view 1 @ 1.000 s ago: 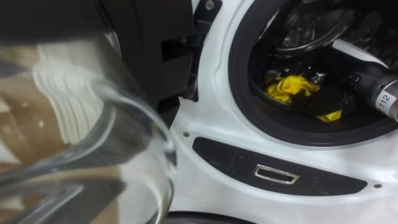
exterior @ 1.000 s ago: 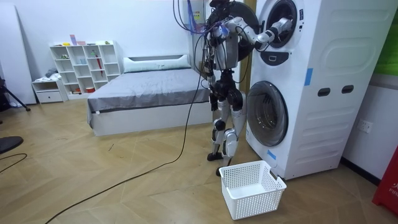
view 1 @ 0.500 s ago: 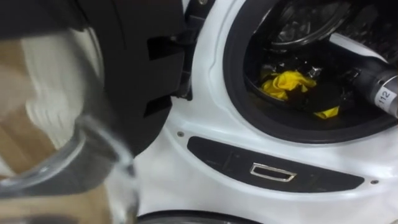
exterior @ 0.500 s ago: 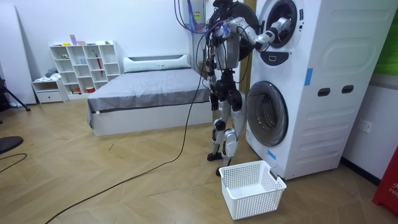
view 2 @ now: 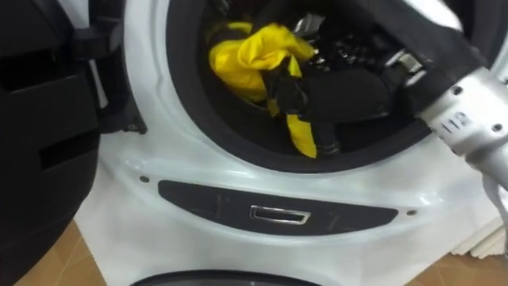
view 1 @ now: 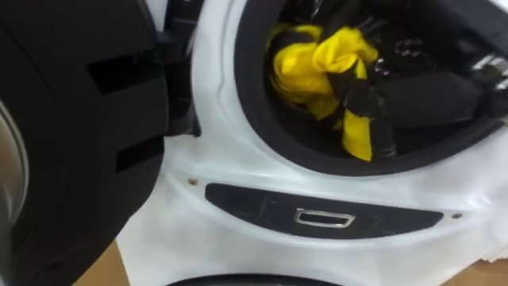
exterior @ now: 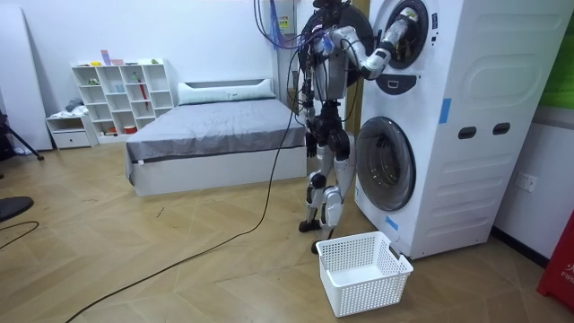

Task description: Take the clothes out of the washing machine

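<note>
A yellow cloth (view 1: pixel 305 59) is bunched at the front of the upper washing machine's drum (view 1: pixel 238 119), and a strip of it hangs over the dark door seal. My right hand (view 1: pixel 413 95) is inside the drum, its black fingers curled round the cloth (view 2: pixel 246 56). The silver forearm comes in from the right behind the hand (view 2: pixel 349 94). In the room view I stand facing the stacked machines (exterior: pixel 430 126), with my right arm (exterior: pixel 381 49) raised into the upper opening.
The upper machine's black door (view 1: pixel 71 143) stands open on my left, close to the camera. Below the opening is a dark panel with a chrome handle (view 1: pixel 324 218). A white basket (exterior: pixel 363 269) sits on the floor by the lower machine. A bed (exterior: pixel 215 135) lies behind me.
The camera has moved in towards the drum. My right hand has gathered the yellow cloth and drawn it up to the front of the opening, with a strip now hanging down.
</note>
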{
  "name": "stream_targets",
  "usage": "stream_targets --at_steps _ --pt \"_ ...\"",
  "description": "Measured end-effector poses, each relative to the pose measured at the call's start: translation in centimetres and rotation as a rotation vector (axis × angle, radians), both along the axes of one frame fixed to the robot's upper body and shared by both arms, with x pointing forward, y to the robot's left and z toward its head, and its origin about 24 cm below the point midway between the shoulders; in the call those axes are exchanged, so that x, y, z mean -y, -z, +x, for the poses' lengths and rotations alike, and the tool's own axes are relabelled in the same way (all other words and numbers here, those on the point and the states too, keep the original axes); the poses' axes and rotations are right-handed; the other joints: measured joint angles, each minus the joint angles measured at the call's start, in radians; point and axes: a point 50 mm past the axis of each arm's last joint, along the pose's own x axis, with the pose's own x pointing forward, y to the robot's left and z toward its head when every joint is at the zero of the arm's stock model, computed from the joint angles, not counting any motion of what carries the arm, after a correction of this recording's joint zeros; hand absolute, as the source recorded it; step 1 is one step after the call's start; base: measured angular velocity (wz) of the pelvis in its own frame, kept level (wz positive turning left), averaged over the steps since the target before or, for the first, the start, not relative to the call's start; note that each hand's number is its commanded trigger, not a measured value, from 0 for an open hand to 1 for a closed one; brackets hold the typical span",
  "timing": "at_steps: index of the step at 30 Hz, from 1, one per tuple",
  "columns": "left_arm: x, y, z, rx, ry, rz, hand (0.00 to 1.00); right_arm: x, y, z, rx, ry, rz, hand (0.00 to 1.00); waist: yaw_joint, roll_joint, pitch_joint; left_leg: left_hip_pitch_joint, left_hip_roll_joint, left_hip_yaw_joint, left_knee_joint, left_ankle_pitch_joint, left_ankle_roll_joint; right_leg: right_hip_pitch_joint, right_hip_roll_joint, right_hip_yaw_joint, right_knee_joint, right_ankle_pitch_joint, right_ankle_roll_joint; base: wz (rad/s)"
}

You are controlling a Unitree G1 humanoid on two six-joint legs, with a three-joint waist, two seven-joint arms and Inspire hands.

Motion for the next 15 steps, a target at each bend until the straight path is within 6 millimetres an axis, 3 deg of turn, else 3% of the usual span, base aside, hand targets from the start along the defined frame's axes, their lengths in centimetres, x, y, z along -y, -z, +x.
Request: stream_targets --at_steps 4,8,15 --pt "0.5 0.1 -1.2 -0.03 -0.01 -0.007 0.0 0.0 1.1 -0.7 -0.01 0.012 0.005 1.0 -0.004 0.014 -0.0084 0.004 0.002 0.006 0.005 -0.002 -0.002 0.002 0.003 0.015 0.004 0.001 -0.001 -0.09" --pt "0.6 0.1 -1.7 -0.043 -0.009 -0.007 0.0 0.9 2.2 -0.7 -0.027 0.081 0.073 1.0 -0.008 0.023 -0.0069 0.004 0.002 0.01 0.009 -0.002 -0.003 0.006 0.001 0.006 0.005 0.003 -0.004 -0.01" --pt "0.8 0.2 -2.6 -0.069 0.018 -0.006 0.0 1.3 2.9 -1.0 -0.065 0.003 0.255 1.0 -0.002 0.028 -0.0055 0.002 0.006 0.019 0.027 -0.007 -0.004 0.005 0.003 0.005 0.012 0.006 -0.01 -0.03"
